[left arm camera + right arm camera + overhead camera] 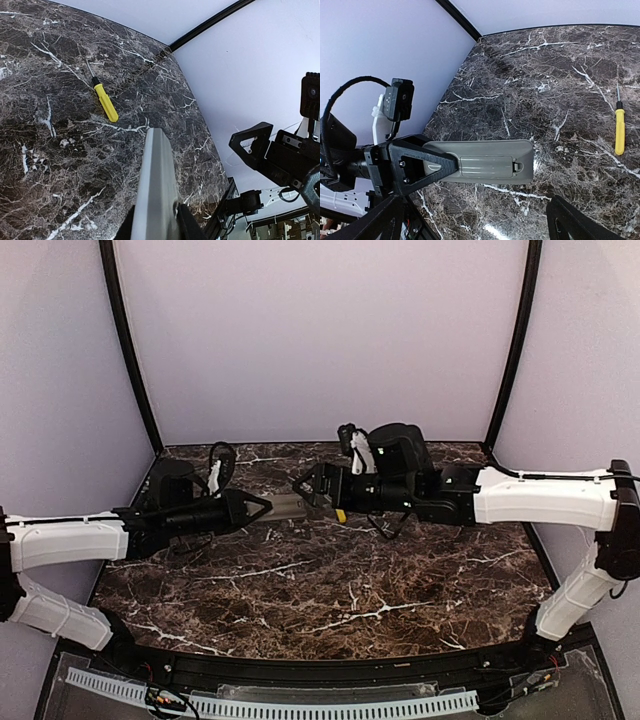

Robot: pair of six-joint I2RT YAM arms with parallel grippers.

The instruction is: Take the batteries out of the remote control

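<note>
My left gripper (262,507) is shut on one end of the grey-beige remote control (290,505) and holds it level above the marble table. In the right wrist view the remote (485,160) shows its back face, with the battery cover (486,166) closed over the bay. The batteries are hidden. My right gripper (312,490) is open and empty, just above the remote's free end; its jaws stand wide apart at the lower edge of its own view (475,230). In the left wrist view the remote (157,185) sticks out from my left gripper (155,222).
A yellow-handled screwdriver (106,102) lies on the dark marble table (330,600), below the right gripper; it also shows in the right wrist view (619,131) and in the top view (341,515). Purple walls close the table at the back and sides.
</note>
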